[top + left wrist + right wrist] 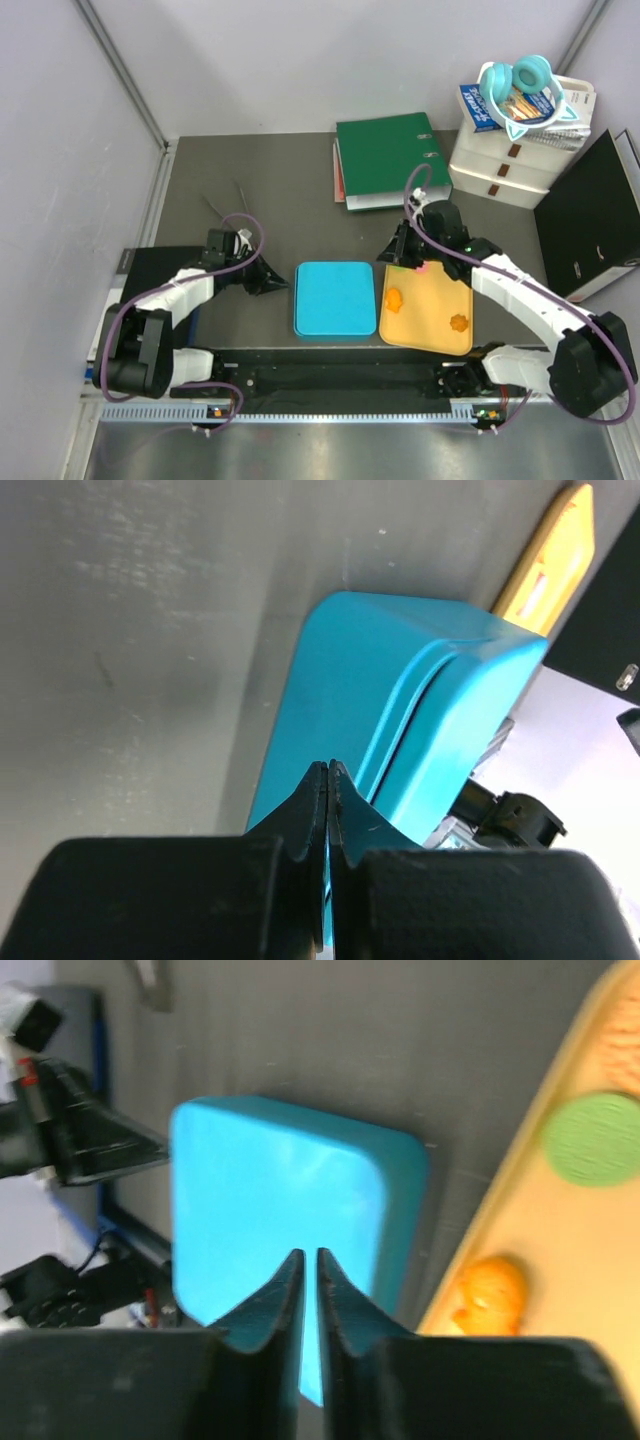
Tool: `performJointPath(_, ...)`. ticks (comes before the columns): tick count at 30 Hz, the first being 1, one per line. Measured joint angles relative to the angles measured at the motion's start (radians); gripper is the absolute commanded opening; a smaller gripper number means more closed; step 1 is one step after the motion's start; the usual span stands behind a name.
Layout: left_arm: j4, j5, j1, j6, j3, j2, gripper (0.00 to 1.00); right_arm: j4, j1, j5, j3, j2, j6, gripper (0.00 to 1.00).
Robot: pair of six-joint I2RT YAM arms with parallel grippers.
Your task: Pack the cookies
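On the grey desk, a closed blue tin sits beside a yellow tray carrying orange cookies. The left gripper is closed and empty beside the tin. The right gripper is nearly closed, holding nothing. No writing is legible.

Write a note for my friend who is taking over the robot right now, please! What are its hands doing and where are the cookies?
Left gripper: shut, empty, beside the left edge of the blue tin.
Right gripper: nearly closed with a thin gap, nothing visibly between its fingers, above the far-left corner of the yellow tray.
Cookies: two orange ones, a green one and a pink one lie on the tray.
Done: nothing visibly packed; the tin's lid is on.
Left: open the tin, move the cookies in.
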Motion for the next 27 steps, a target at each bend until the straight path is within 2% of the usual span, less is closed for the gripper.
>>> performJointPath(4, -0.008, -0.025, 0.001, 0.004, 0.001, 0.027, 0.0, -0.048, -0.021, 0.051, -0.029, 0.016, -0.015, 0.0)
performJointPath(11, -0.042, -0.061, 0.002, 0.021, 0.001, 0.054, 0.0, -0.065, -0.021, 0.056, -0.182, 0.064, -0.019, 0.0)
performJointPath(27, -0.041, -0.049, 0.002, 0.034, 0.001, 0.061, 0.0, 0.05, 0.014, -0.058, -0.19, 0.162, -0.019, 0.0)
